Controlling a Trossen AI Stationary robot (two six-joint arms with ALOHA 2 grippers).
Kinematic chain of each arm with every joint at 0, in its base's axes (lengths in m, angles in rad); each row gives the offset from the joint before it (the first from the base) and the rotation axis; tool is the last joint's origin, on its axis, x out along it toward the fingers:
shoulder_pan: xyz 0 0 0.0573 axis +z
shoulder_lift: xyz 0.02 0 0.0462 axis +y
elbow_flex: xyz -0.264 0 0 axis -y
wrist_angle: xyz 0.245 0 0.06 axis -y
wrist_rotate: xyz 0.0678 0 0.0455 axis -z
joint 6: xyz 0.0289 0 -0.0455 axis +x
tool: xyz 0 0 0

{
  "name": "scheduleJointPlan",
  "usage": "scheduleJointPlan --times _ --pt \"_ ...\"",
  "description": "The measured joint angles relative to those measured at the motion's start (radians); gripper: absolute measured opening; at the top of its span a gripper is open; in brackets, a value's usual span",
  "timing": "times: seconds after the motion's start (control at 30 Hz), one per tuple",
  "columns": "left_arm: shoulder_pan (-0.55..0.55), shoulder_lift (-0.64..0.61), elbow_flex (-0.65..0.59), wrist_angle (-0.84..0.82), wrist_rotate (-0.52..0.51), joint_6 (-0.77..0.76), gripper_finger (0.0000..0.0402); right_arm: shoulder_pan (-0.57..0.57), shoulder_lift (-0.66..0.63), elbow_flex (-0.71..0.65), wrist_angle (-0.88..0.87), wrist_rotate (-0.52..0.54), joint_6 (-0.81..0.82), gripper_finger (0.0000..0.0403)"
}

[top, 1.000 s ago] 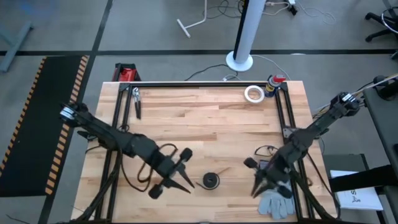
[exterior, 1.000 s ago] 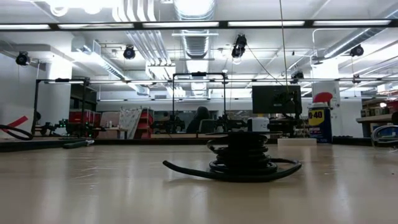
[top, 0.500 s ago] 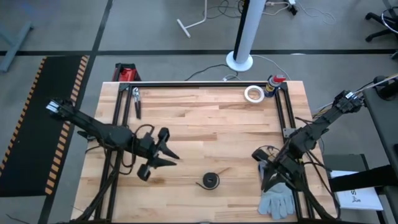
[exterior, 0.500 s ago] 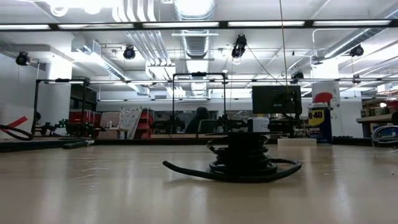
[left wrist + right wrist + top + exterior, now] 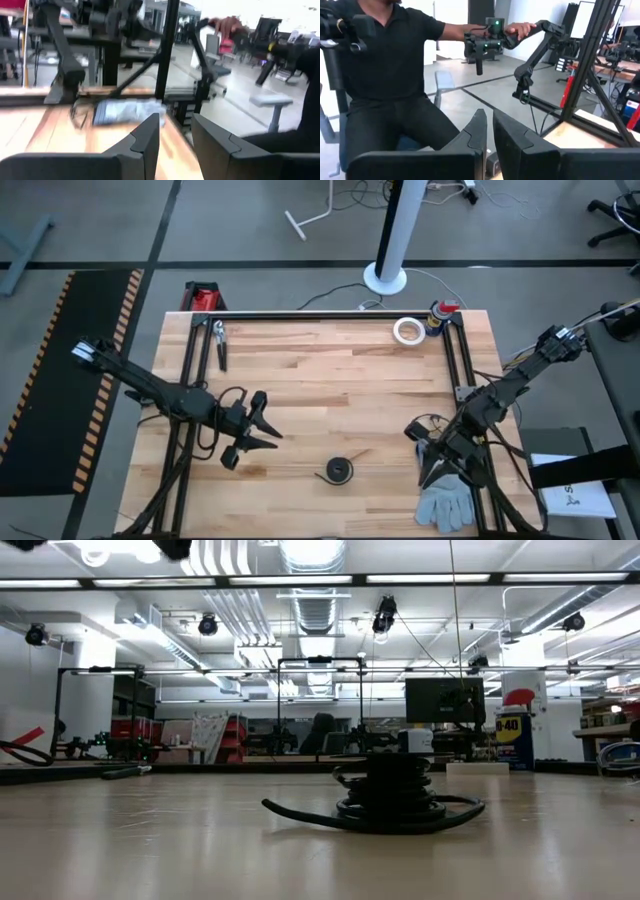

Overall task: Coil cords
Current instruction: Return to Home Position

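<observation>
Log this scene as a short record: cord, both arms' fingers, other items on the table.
cord: small tight black coil, lying on the table between the two arms, nothing touching it
left fingers: open, empty, apart from the cord
right fingers: shut, empty, beside the grey glove at the table's right edge
other items: white tape roll and pliers at the far side

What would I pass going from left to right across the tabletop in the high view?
pliers → left end effector, open above the wood → coiled black cord → white tape roll → spray can. The right end effector and the grey glove overlap these last two in the order, so they are left out.
</observation>
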Motion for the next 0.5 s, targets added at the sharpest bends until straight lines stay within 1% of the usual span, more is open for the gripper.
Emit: scheduleJointPlan --times 0.2,0.37,0.5 --pt "0.000 -0.060 -0.189 -0.006 0.000 0.000 0.0096 0.000 -0.090 -0.097 0.005 0.000 0.000 0.0027" --pt "0.000 -0.131 -0.337 -0.007 0.000 0.000 0.0087 0.000 -0.189 -0.213 0.005 0.000 0.001 0.0029" --pt "0.001 -0.159 -0.406 -0.032 0.000 0.000 0.0081 0.000 -0.221 -0.289 0.003 -0.001 0.000 0.0025"
